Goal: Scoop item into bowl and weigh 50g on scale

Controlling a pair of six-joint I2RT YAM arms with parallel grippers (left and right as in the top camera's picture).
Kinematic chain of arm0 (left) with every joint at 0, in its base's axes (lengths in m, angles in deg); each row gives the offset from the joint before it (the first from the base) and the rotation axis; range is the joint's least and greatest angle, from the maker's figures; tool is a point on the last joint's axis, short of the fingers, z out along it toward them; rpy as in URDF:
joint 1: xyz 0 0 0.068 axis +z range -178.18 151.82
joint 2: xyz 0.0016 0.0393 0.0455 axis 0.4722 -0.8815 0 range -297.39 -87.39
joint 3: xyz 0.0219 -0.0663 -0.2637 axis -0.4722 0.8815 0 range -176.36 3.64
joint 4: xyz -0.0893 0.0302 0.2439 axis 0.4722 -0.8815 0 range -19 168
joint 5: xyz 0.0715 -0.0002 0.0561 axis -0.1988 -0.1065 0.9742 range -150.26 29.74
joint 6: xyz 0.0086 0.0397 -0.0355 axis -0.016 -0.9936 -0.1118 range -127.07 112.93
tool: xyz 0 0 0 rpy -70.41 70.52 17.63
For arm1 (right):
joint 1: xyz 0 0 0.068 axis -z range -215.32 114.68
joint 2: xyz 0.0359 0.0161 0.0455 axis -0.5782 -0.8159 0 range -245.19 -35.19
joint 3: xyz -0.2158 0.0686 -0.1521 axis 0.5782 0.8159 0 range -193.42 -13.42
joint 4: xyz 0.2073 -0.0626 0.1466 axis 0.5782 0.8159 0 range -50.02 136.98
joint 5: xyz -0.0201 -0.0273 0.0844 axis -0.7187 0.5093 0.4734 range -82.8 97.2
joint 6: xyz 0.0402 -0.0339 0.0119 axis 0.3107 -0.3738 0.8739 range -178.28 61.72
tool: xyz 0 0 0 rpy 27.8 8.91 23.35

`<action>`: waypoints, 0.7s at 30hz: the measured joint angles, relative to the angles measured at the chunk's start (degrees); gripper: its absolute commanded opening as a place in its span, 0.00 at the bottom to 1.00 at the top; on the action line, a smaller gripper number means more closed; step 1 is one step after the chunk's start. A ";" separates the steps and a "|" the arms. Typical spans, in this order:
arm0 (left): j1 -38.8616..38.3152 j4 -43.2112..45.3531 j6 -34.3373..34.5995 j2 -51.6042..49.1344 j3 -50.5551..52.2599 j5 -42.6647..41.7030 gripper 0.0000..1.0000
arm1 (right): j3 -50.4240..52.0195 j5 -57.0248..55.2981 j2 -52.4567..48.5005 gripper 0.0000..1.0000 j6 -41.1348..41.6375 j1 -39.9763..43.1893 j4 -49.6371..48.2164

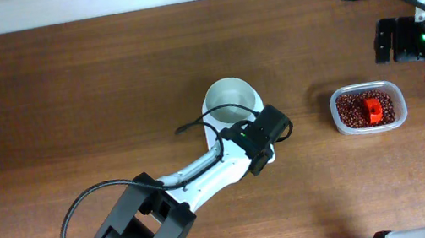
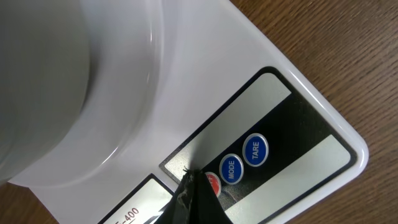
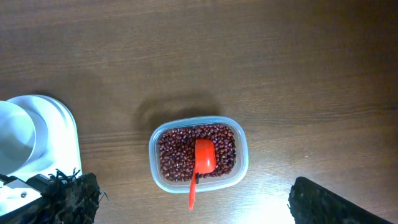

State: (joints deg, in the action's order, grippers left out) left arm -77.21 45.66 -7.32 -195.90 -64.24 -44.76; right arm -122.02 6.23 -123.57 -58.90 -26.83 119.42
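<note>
We're down on the scale (image 2: 298, 87) with the left gripper (image 2: 191, 200) — its fingers look pressed together into one dark tip, planted at the edge of the red button (image 2: 213, 182), with MODE (image 2: 231, 168) right beside it and TARE (image 2: 255, 150) next along. The bowl (image 2: 62, 81) sits on the platform and looks empty from overhead. The beans (image 3: 177, 152) are all over in the container (image 3: 244, 155), well apart from the scale, with the scoop (image 3: 204, 155) lying in them. The right gripper (image 1: 382, 42) hangs near that container, fingers wide apart, holding nothing. Here's where it could slip, we think: those buttons are packed tight, so a tip landing a touch off could catch MODE and switch units, and then fifty on the display would not mean grams. A hard push on the front edge could slide the scale on the table (image 1: 63, 91) and shift the bowl. And if the zero gets set while the tip leans on the scale — or the bowl never gets tared — every scoop after reads wrong
</note>
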 measured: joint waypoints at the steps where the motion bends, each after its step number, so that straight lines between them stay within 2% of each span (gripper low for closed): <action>1: -0.02 0.00 -0.20 0.00 0.00 0.02 0.00 | 0.00 0.00 0.00 0.99 -0.02 0.00 0.00; 21: -0.52 0.02 -1.73 0.00 0.00 0.44 0.00 | 0.00 0.00 0.00 0.99 -0.04 0.00 0.00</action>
State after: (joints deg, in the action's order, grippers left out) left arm -77.74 45.68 -9.05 -195.90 -64.24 -44.32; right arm -122.02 6.23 -123.57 -58.95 -26.83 119.42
